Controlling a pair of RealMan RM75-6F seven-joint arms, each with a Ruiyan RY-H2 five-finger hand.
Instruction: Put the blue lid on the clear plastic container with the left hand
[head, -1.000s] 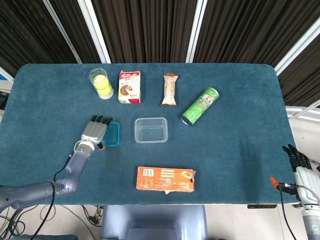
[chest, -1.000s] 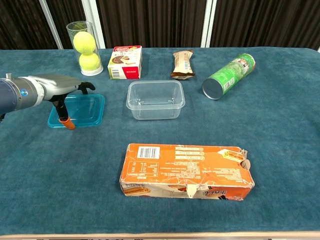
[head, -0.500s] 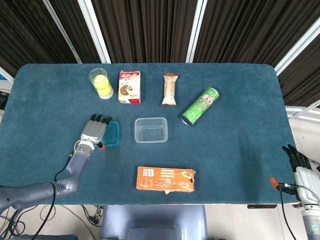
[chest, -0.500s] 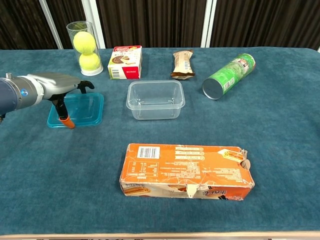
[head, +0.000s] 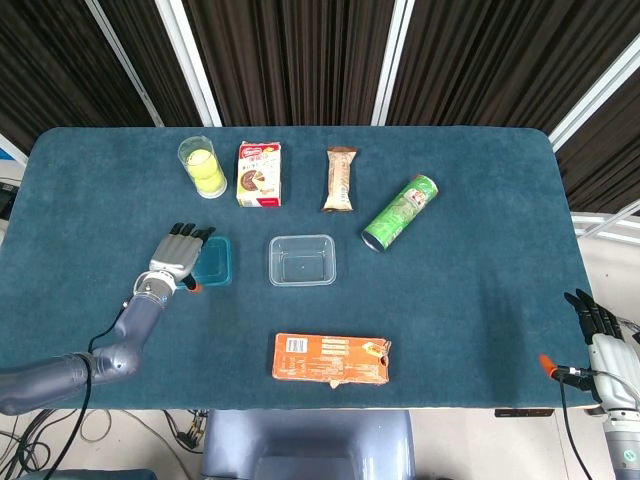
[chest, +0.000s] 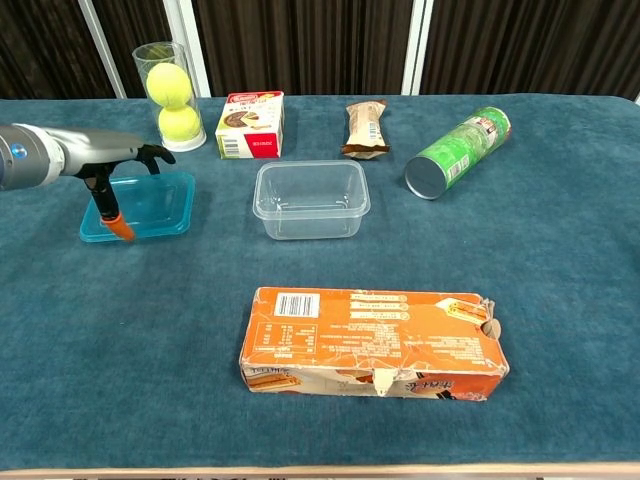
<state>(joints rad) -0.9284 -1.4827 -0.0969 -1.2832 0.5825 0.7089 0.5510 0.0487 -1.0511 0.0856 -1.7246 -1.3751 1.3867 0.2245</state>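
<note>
The left hand (head: 176, 257) lies flat over the left part of the blue lid (head: 214, 263), its fingers (chest: 150, 154) stretched out across the lid's top and its thumb pointing down at the near edge; it grips the lid. The lid is held just above the teal desk (head: 460, 250), to the left of the clear plastic container (head: 302, 260) and apart from it. The container stands open near the desk's middle. The right hand (head: 600, 335) hangs off the desk's right edge, fingers straight and slightly apart, holding nothing
</note>
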